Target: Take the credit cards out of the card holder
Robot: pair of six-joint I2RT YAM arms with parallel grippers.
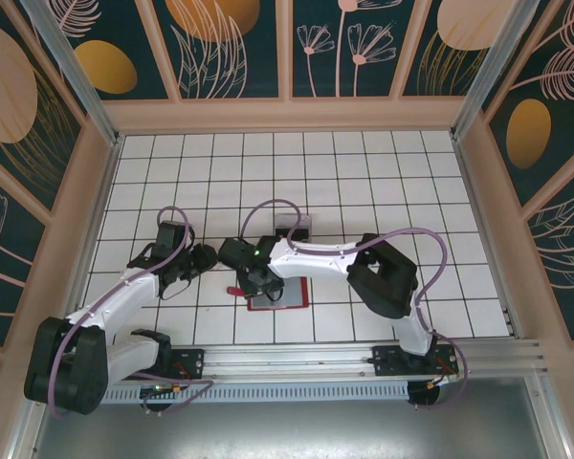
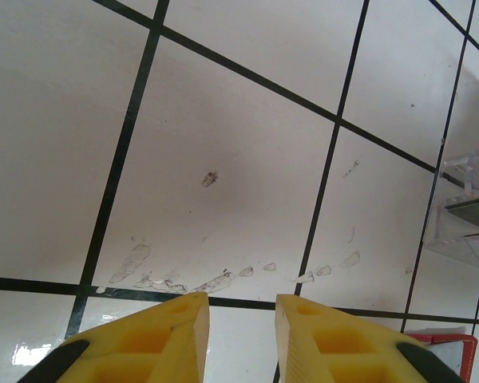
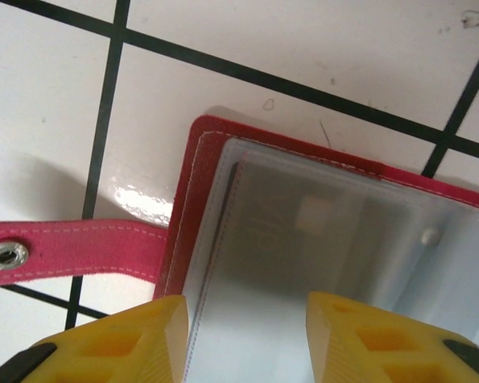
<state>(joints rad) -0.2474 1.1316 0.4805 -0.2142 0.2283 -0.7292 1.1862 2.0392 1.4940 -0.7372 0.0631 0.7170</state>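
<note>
Hovering with fingers parted and nothing between them, the right tool (image 3: 246, 302) hangs over the open red card holder (image 3: 193, 183), whose clear pocket shows a greyish credit card (image 3: 319, 231). Left of the card holder, the left tool (image 2: 242, 299) gapes empty above the desk (image 2: 223, 120).

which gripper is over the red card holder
The right gripper, open just above the clear sleeve of the card holder; the left gripper is over bare white tile instead.
</note>
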